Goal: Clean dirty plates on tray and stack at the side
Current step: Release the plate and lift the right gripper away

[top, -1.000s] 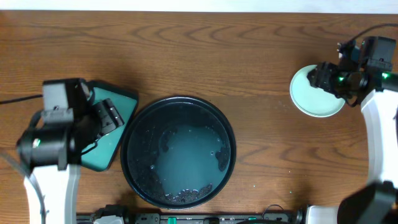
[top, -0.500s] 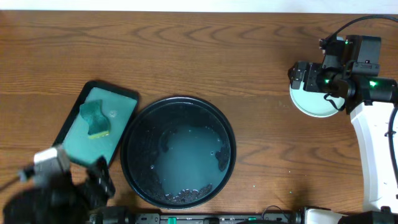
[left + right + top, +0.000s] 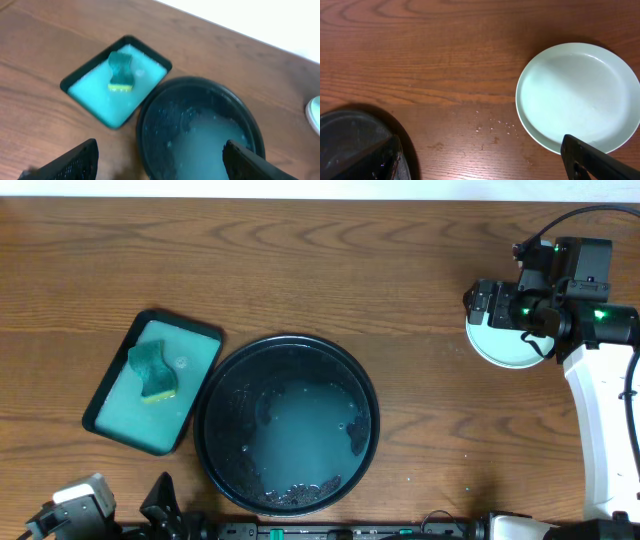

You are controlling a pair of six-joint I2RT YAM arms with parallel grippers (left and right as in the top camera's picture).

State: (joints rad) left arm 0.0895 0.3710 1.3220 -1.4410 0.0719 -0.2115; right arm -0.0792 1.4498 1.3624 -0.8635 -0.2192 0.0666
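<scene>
Since hanging wide open over plates (image 3: 503, 346) at table's (image 3: 300, 260) right edge, favour right gripper (image 3: 482, 161); leave left gripper (image 3: 160, 164), less wide, well beyond tray (image 3: 214, 395).

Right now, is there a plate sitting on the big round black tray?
No, the black tray holds only cloudy water; the pale plate rests on the table.

The tabletop (image 3: 320, 270) is brown with wavy wood grain. The round tray (image 3: 203, 425) is glossy black, milky pale inside. The rectangular tray (image 3: 130, 415) is teal, dark-rimmed. The sponge (image 3: 153, 373) is teal over yellow. The plate (image 3: 580, 95) is pale mint.
</scene>
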